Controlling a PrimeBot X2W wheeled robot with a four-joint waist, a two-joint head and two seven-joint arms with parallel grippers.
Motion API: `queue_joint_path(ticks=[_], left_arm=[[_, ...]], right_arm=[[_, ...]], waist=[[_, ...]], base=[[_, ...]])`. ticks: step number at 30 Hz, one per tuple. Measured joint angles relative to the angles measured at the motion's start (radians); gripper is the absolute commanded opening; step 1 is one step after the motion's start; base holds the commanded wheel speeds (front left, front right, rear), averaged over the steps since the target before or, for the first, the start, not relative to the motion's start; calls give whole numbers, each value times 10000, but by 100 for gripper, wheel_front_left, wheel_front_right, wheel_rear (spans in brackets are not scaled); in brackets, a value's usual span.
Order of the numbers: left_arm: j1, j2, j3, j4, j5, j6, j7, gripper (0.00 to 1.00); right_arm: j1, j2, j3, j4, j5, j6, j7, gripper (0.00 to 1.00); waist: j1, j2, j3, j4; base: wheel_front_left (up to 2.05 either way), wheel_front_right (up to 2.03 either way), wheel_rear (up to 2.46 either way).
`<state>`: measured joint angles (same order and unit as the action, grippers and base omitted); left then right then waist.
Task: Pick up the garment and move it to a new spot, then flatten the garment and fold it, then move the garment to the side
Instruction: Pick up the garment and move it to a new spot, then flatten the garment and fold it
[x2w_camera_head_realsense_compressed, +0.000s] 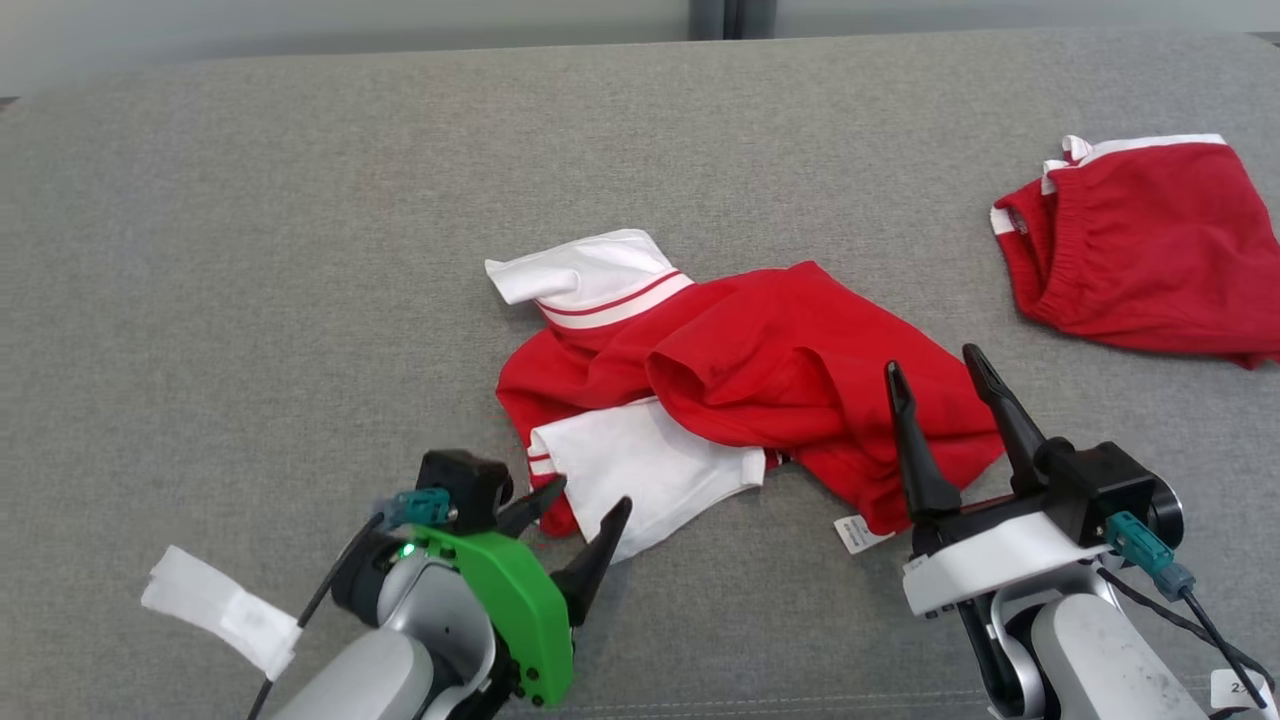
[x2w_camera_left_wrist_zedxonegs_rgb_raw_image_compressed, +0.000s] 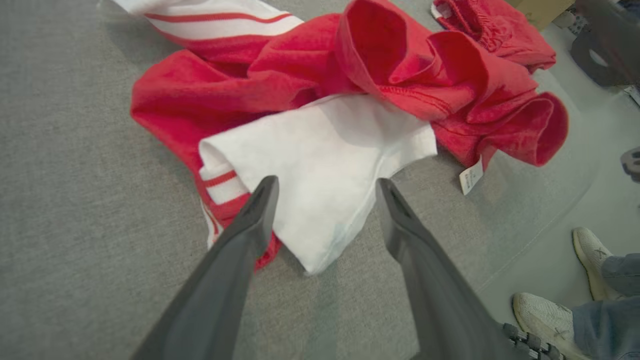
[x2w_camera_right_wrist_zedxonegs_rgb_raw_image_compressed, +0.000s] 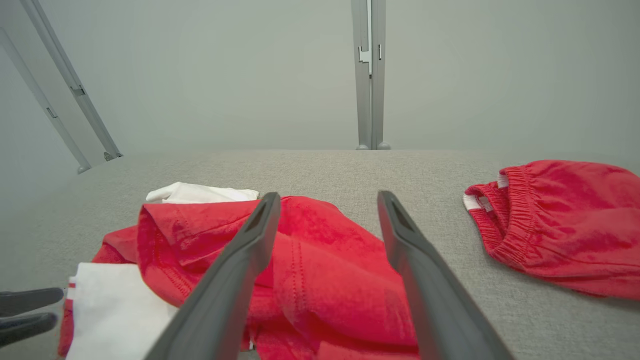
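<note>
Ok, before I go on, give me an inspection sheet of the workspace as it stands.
Surface: grey fabric-covered table.
Job's things: red and white garment crumpled mid-table, white sleeve nearest the robot, label sticking out.
Clutter: second red garment with elastic waistband, far right; white strip beside the left arm.
Grippers: left gripper open, at the white sleeve's corner; right gripper open, over the red hem; neither holds anything.
Cables: black cable with teal plug at each wrist, clear of the cloth.
Surroundings: pale wall with a grey post; a person's pale shoes beside the table.
</note>
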<state>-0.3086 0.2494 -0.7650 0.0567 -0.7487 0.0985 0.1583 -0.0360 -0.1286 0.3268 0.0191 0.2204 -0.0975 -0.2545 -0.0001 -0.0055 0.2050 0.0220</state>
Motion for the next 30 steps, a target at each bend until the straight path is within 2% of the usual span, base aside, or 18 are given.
queue_joint_path(ticks=[8,20,30], left_arm=[[1312,238,244,-73,-980,86,430,100],[1354,150,539,-240,-1110,165,435,100],[1407,146,665,205,-1101,180,535,99]], right_arm=[[-3,17,309,-21,-67,180,0,100],[-136,23,384,-15,-192,267,0,100],[-187,23,364,-15,-290,267,0,100]], waist=[[0,0,42,268],[0,0,310,-131],[0,0,447,-473]], base=[[0,0,0],[0,0,0],[0,0,0]])
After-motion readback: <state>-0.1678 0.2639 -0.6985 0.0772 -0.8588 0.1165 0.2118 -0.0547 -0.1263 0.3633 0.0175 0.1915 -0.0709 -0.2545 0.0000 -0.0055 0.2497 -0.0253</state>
